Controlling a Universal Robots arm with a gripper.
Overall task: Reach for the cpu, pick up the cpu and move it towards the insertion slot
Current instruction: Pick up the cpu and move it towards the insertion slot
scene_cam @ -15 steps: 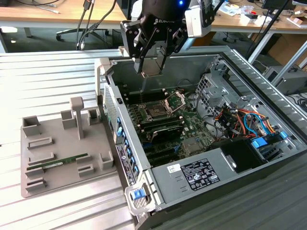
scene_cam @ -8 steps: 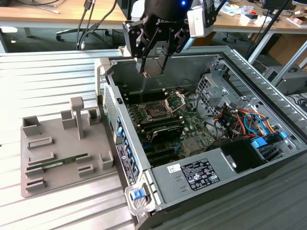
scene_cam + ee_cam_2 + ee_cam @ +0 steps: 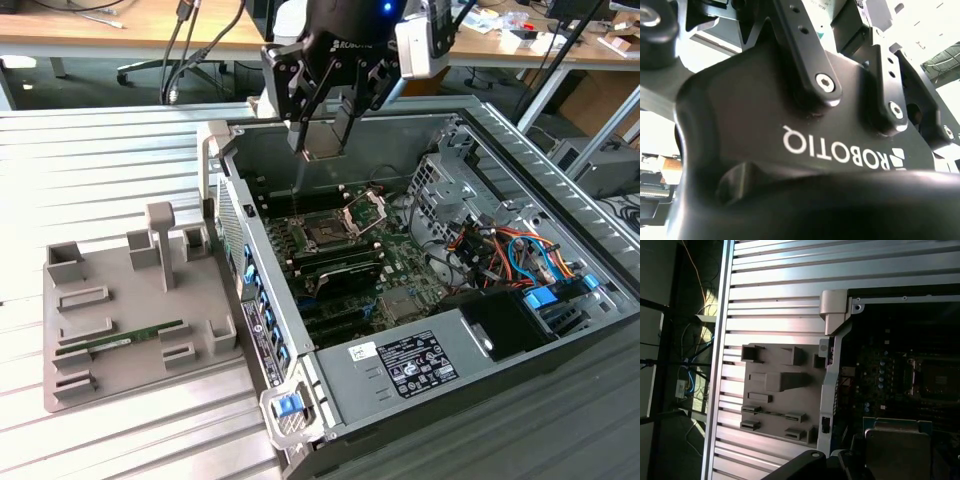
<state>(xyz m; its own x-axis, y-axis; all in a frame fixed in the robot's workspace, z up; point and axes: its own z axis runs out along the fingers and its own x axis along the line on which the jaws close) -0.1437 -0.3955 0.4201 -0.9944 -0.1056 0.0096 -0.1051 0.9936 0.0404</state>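
1. Cpu [image 3: 325, 153] is up in the air over the open case [image 3: 520, 160]. It is held at the tips of the gripper [image 3: 322, 140]. In the first wrist view we see its pale flat top [image 3: 897, 450] close to the camera.

2. We think the cpu is light, thin and stiff. It will not bend, so it should be held by its side edges. Its flat faces look smooth, so it could slip if the grip is weak. We think its underside is easy to hurt, so nothing should press there.

3. The gripper is clenched on the cpu. One finger [image 3: 297, 125] is on one edge and the other finger sits on the far edge. The chip hangs between them, about level as far as we can tell.

4. The arm comes down from above, with the gripper pointing straight down into the case. In the second wrist view we see the gripper's black body [image 3: 805, 145] very close.

5. The slot [image 3: 328, 235] sits on the green board with its metal frame [image 3: 365, 212] swung open. In the exterior view it lies toward 6 o'clock from the cpu, lower down and not touching it.

6. The gray tray [image 3: 120, 330] sits outside the case, toward 8 o'clock from the gripper, well apart.
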